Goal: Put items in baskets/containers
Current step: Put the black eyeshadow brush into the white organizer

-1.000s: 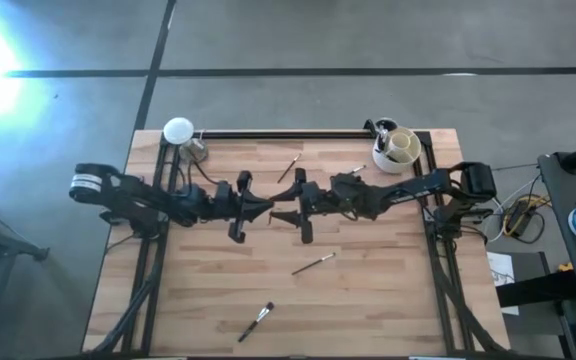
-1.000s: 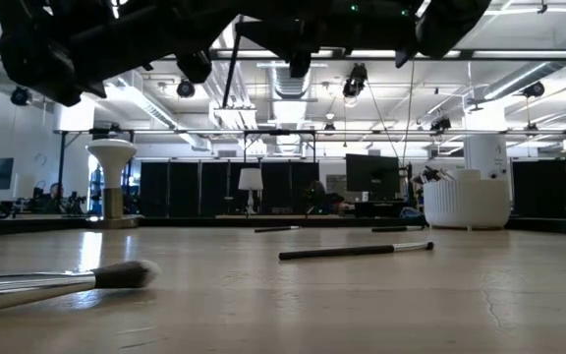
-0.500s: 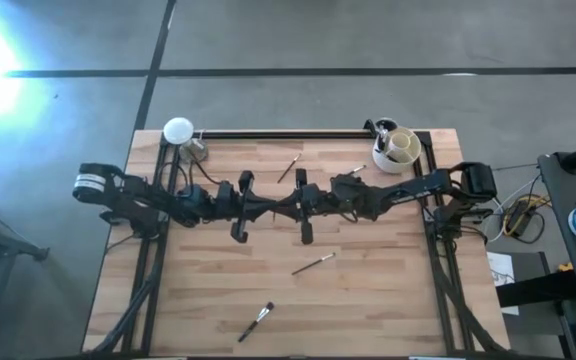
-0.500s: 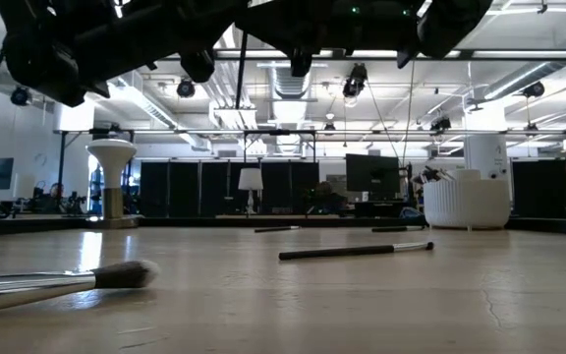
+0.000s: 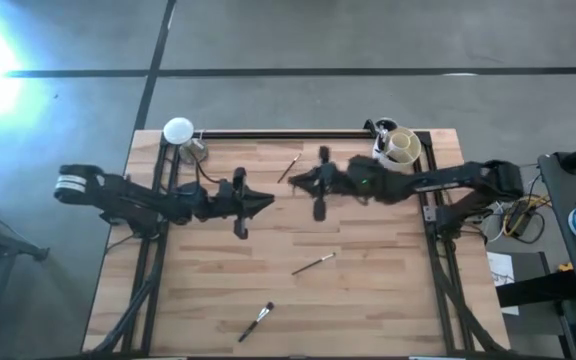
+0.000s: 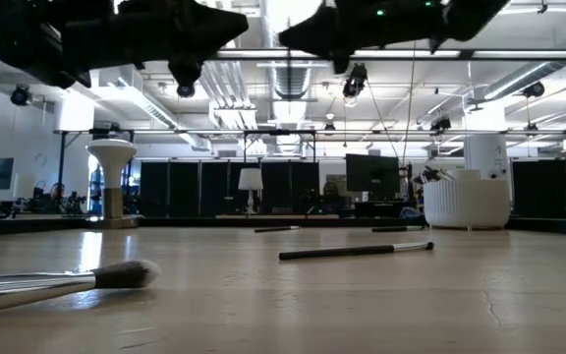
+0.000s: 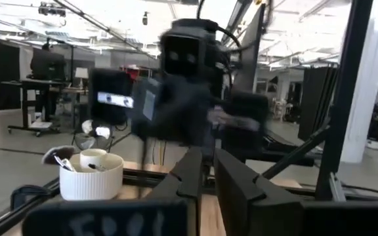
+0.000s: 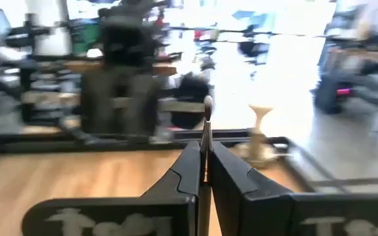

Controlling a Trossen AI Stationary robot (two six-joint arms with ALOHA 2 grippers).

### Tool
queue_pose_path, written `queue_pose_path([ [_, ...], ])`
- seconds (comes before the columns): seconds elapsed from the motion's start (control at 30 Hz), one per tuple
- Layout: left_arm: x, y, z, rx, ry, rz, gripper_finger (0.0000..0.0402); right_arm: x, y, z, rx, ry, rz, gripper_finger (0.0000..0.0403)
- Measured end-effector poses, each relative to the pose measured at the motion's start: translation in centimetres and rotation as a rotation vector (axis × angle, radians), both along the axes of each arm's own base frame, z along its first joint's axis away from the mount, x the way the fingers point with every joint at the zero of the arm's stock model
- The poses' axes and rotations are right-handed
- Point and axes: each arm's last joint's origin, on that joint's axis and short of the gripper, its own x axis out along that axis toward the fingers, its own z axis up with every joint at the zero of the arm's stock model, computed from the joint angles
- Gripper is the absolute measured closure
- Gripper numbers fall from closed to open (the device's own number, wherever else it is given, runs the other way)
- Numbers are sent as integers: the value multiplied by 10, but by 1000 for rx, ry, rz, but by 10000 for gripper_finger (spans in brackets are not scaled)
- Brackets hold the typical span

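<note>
Your right claw is pinching a thin brush, high over table centre. Left claw is empty, fingers nearly together. Cup sits at 1 o'clock; four brushes lie loose.

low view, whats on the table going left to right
Fluffy brush lying nearest, white disc on its stand, far thin brush, dark brush lying mid-table, another far thin brush, round cream-white cup with brushes in it.
</note>
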Motion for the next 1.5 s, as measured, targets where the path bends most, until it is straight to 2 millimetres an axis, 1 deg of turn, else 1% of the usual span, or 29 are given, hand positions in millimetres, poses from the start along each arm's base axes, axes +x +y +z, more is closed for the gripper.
queue_pose_path([
  [0.17, -3, 1, -2, 7, 11, 19, 365, -49, -25, 21, -26, -32, -212, 389],
  [0.33, -2, 3, -4, 27, 35, 36, 365, -98, -50, 26, -72, 3, -505, 389],
  [0.43, -2, 4, -4, 26, 34, 37, 365, -122, -68, 20, -73, 18, -648, 389],
  [0.5, -2, 4, -4, 25, 34, 37, 365, -135, -81, 12, -63, 34, -730, 389],
  [0.67, -2, 4, -4, 26, 38, 37, 365, -160, -111, -7, -39, 90, -899, 389],
  [0.8, -2, 4, -4, 26, 38, 37, 365, -175, -130, -16, -24, 117, -995, 389],
  [0.97, -2, 4, -4, 26, 40, 37, 365, -186, -146, -25, 48, 117, -1019, 390],
  [1.23, -2, 4, -5, 25, 47, 36, 365, -195, -154, -35, 102, 144, -1066, 390],
  [1.5, -2, 4, -5, 24, 47, 36, 365, -193, -160, -51, 175, 180, -1083, 390],
])
